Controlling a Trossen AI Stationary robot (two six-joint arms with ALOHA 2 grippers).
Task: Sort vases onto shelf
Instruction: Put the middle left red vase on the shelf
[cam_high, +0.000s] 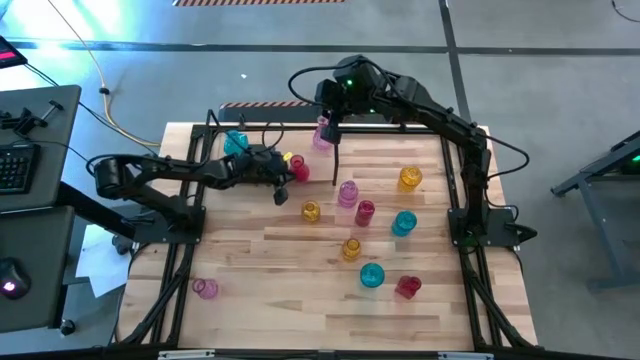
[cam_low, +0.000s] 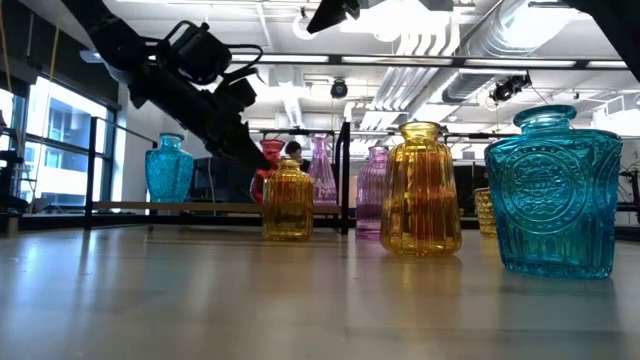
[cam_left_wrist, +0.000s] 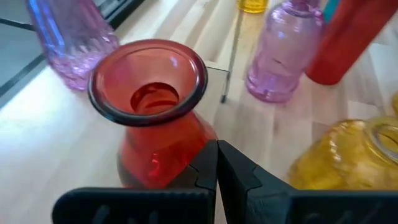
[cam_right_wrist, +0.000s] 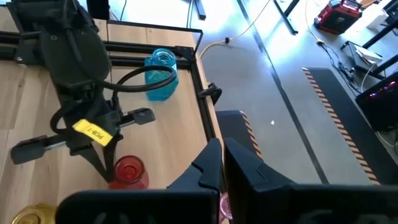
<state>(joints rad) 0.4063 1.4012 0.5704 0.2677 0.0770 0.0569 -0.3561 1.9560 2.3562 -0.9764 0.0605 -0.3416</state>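
1. The butcher-block table (cam_high: 300, 300) is seen with the shelf (cam_high: 390, 135), a black-rod rack on a light plank, along its far edge. Loose vases are scattered over the open wood; a cyan vase (cam_high: 236, 142), a pink vase (cam_high: 323, 135) and the red flared vase (cam_high: 298, 170) are already at or near the rack's left half.

2. The right gripper (cam_high: 330, 122) is held above the shelf beside the pink vase, its fingers (cam_right_wrist: 249, 171) pressed together with nothing between them. It is judged to be waiting.

3. The left gripper (cam_high: 281, 186) is stationed just beside the red flared vase (cam_left_wrist: 149, 112). In the left wrist view its fingers (cam_left_wrist: 239, 174) meet tip to tip in front of the vase's body, and no glass is seen between them; the vase is judged not to be gripped.

4. Step in hand, as judged: the red vase is being dealt with by the left arm, either just set down or missed. Which of the two cannot be told.

5. If a regrasp is wanted, the jaws should be opened fully first, then brought round the narrow waist below the flared rim, not the rim itself, which would slip.

6. Crowding is noted: a yellow vase (cam_left_wrist: 348, 162) close beside the fingers, a pink bottle-shaped vase (cam_left_wrist: 283, 53) farther off. A straight withdrawal is advised, so that neither is clipped.
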